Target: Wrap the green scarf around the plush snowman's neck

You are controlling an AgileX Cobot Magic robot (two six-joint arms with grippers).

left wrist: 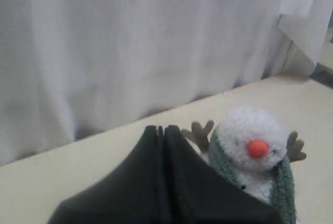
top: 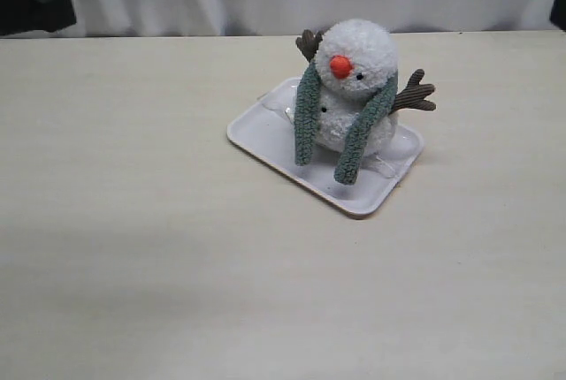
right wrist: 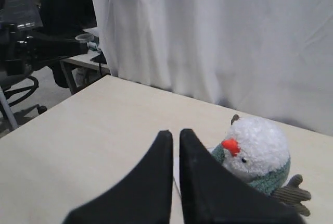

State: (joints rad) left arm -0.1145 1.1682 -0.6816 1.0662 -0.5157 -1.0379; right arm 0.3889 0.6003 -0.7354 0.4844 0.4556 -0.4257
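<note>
Your left gripper (left wrist: 160, 130) is pressed together, empty; right gripper (right wrist: 175, 133) nearly together w/ thin slit, also empty. The green scarf (top: 307, 115) hangs round plush snowman (top: 361, 51), both ends in front, on white tray (top: 262, 129), mid desk (top: 133, 239).

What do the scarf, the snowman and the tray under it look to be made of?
Scarf: sage-green ribbed knit, fuzzy and matte, ribs visible along the strands. Snowman: fluffy white plush, pile looks curly; its arms look like brown corduroy. Tray: smooth white, slightly glossy, probably plastic or foam.
</note>
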